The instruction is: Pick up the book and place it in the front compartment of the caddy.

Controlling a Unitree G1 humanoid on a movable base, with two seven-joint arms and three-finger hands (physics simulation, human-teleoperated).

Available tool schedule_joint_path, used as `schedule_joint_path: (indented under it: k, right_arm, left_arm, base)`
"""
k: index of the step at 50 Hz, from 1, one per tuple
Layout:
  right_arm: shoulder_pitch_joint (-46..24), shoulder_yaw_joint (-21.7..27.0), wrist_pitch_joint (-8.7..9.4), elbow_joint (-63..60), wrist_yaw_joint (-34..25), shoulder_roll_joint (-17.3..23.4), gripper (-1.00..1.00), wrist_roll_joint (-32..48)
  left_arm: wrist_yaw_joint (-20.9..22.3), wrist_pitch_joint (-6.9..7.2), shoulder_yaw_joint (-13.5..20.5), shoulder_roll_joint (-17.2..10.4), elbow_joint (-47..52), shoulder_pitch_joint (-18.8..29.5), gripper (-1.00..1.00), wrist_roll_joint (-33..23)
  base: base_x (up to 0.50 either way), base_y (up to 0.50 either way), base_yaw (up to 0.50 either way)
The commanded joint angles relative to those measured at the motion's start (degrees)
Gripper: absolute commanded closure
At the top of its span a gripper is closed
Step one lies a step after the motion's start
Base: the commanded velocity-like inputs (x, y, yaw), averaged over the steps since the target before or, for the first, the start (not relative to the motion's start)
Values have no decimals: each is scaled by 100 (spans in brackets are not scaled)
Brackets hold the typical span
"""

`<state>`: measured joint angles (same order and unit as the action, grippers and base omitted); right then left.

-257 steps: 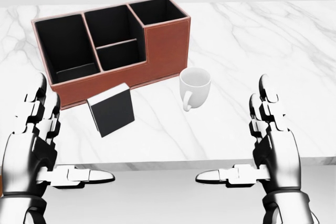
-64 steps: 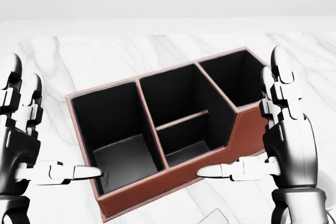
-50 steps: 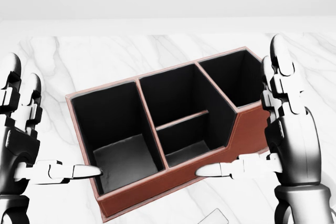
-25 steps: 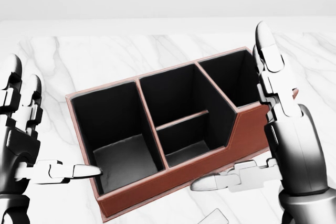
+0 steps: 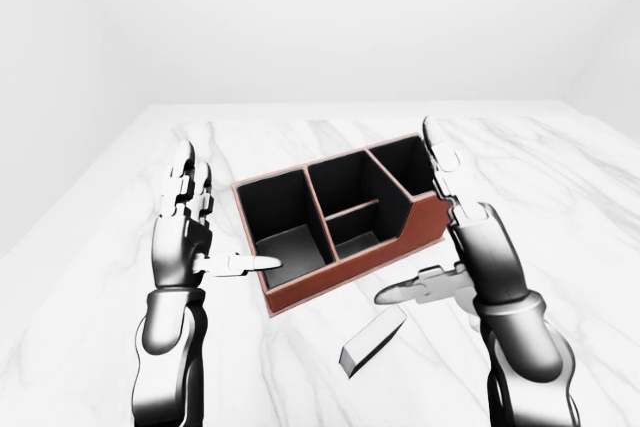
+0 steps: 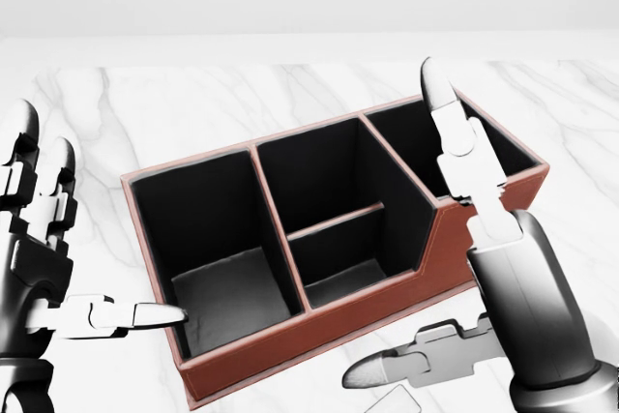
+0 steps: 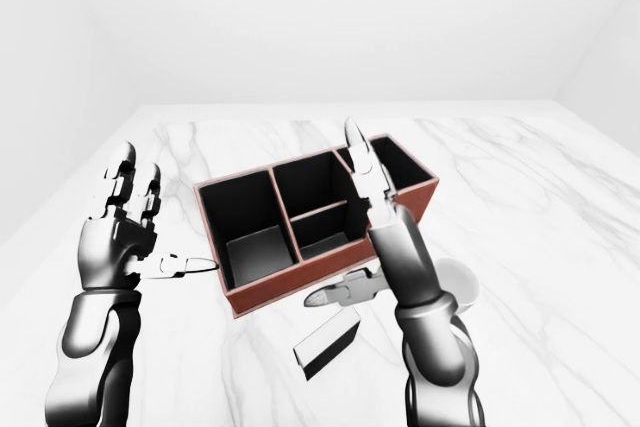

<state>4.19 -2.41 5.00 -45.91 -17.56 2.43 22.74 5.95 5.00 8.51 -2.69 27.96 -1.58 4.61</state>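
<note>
The brown caddy (image 5: 318, 285) with black compartments stands on the white marble table (image 5: 90, 277). The book (image 5: 370, 339), dark with white page edges, stands upright on the table just below the caddy in the left-eye view. Only its corner (image 6: 397, 401) shows at the bottom of the head view. My left hand (image 5: 215, 227) is open at the caddy's left end, thumb pointing at its wall. My right hand (image 5: 415, 222) is open over the caddy's right end, above and to the right of the book. Neither hand touches the book.
A white mug (image 7: 464, 284) stands on the table to the right of the caddy, mostly visible beside my right hand in the right-eye view. The table's far edge meets a plain white wall (image 5: 320, 27).
My right hand has moved left and lower in the head view, now crossing the caddy's right end. The left hand stays. Since five seconds ago the camera has closed in on the caddy.
</note>
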Motion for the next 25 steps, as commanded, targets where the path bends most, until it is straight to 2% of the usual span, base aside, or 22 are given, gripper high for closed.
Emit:
schedule_joint_path:
  k: [1, 8, 25]
  right_arm:
    - [168, -84, 0, -43, -181, 6, -100, 331]
    - [301, -122, 0, 20, -246, -11, -100, 506]
    - [798, -587, 0, -58, -365, 29, -100, 1045]
  left_arm:
    - [2, 0, 10, -4, -59, 10, -100, -1]
    - [-1, 0, 18, -14, -75, 27, -100, 4]
    - [-8, 0, 47, -27, -143, 52, -100, 13]
  base:
    - [0, 0, 0]
    - [0, 0, 0]
    - [0, 0, 0]
